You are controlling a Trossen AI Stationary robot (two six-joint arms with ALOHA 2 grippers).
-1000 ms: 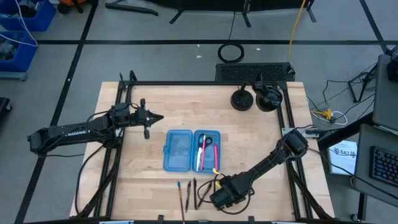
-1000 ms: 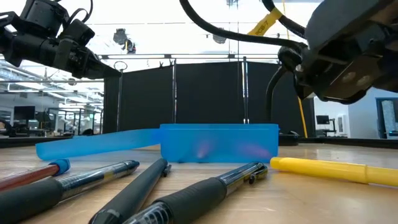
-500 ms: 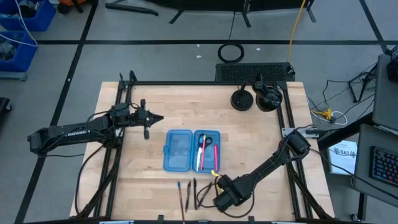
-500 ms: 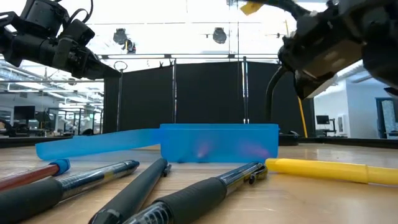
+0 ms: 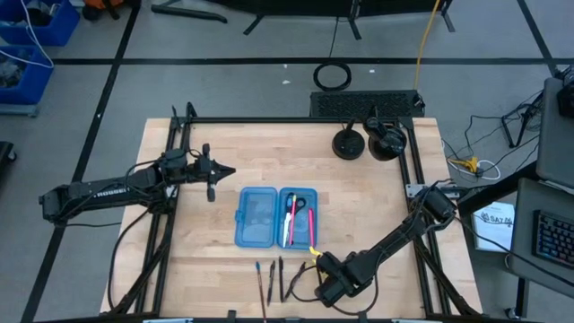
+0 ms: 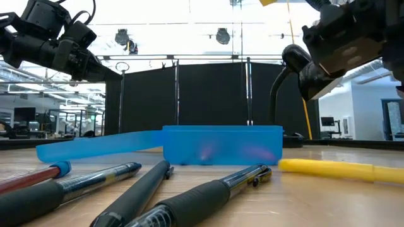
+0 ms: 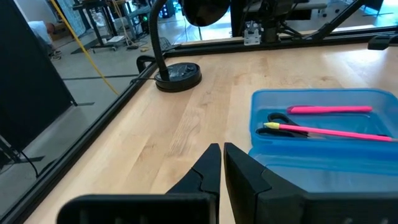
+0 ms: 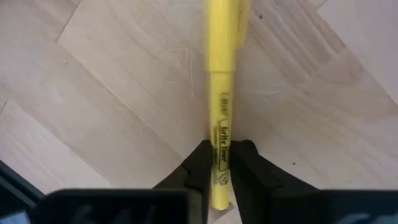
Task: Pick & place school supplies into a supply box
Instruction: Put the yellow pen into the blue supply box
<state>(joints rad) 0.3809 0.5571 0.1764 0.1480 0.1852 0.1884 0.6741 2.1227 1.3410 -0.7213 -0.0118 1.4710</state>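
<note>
The right gripper (image 5: 325,285) sits low near the table's front edge, clamped on a yellow marker (image 5: 313,254) that lies just by the box's (image 5: 275,216) front right corner. In this high view the left gripper (image 5: 213,172) hangs beyond the box's far left corner, waiting. The box is open, two halves side by side: the right one holds scissors (image 5: 301,206) and two pink-red pens, the left looks bare. Four pens (image 5: 271,280) lie loose on the wood in front of it.

From table height, four pens (image 6: 136,192) lie in the foreground, so the count from above may miss one; the marker lies to their right.

The left wrist view shows its fingers (image 7: 209,169) pressed together on nothing, and in the box one thick pink pen, one thin one and the scissors.

The right wrist view shows the fingers (image 8: 200,163) pinching the marker's end.

Judging by this, three supplies are in; the marker and four pens are left.
</note>
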